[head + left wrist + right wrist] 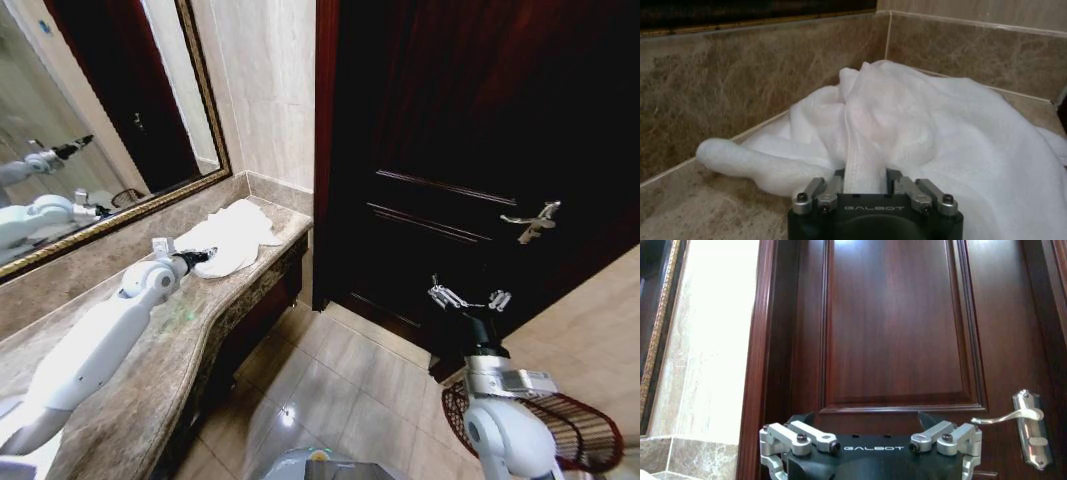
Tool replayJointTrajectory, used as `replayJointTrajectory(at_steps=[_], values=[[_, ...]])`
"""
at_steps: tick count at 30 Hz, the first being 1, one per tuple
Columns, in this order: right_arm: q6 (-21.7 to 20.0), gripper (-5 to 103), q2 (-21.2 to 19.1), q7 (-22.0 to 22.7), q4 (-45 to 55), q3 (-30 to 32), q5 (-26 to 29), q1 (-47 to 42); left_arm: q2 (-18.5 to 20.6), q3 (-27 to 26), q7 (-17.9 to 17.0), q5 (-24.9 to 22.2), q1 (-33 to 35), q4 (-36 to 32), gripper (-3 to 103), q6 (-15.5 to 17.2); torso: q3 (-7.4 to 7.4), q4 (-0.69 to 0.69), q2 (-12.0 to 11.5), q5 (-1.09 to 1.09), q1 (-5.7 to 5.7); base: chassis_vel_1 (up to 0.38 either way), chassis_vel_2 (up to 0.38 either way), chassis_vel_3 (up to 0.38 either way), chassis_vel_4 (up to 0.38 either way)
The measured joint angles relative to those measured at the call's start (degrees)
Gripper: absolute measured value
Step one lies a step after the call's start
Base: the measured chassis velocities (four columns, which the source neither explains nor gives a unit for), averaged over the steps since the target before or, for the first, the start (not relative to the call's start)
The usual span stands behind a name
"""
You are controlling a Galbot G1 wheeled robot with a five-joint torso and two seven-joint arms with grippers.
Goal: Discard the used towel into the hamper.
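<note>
One left gripper (863, 186) closing on towel (920, 130), fingertips hidden, hamper (570, 425) half-covered

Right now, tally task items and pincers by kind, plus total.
White towel on the marble counter: 1
Hamper on the floor: 1
Pincers: 2 (left pincer closing on the towel, right pincer open facing the door)
Total: 4
</note>
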Motion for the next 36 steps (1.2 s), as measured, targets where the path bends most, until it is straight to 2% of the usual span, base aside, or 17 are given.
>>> replayJointTrajectory(at_steps=[3,4,5,9,19,28,31,36], values=[[-0.02,100,0.02,-0.01,0.00,-0.07,0.00,0.00,0.20,-0.37,0.30,0.00,0.44,-0.41,25,-0.16,0.00,0.00,0.00,0.01,0.00,0.000,0.000,0.000,0.000],[-0.02,100,0.04,-0.02,0.00,-0.09,0.00,-0.01,0.34,-0.58,0.44,0.00,0.70,-0.67,20,-0.34,0.00,0.01,0.00,0.01,0.00,0.000,0.000,0.000,0.000],[-0.02,100,0.04,-0.02,0.00,-0.09,0.00,-0.01,0.34,-0.58,0.44,0.00,0.70,-0.67,20,-0.34,0.00,0.01,0.00,0.01,0.00,0.000,0.000,0.000,0.000],[-0.02,100,0.26,-0.04,0.01,-0.11,0.00,-0.02,0.64,-1.26,0.80,0.00,1.31,-1.35,6,-1.03,0.00,0.01,0.00,0.01,0.00,0.000,0.000,0.000,0.000],[-0.02,100,0.57,-0.14,0.02,-0.43,-0.04,0.09,0.90,-5.55,0.55,-0.88,4.65,-5.54,6,-1.79,0.00,0.00,0.00,0.03,0.00,0.000,0.000,0.000,0.000],[-0.03,100,0.80,-0.25,-0.22,-0.88,-0.02,0.42,0.43,-14.93,-0.75,-3.57,14.44,-16.91,6,-3.60,-0.01,0.00,0.00,0.03,0.00,0.000,0.000,0.000,0.000],[0.00,100,0.41,-0.27,-0.42,-0.74,0.14,0.31,-1.34,-21.35,-2.16,-5.05,21.38,-23.52,6,-3.95,-0.01,0.02,0.00,0.03,-0.01,0.000,0.000,0.000,0.000],[0.02,100,0.31,-0.29,-0.45,-0.75,0.45,0.47,-3.38,-25.14,-4.13,-6.51,25.49,-28.23,6,-3.83,-0.01,0.02,0.00,0.02,-0.01,0.000,0.000,0.000,0.000]])
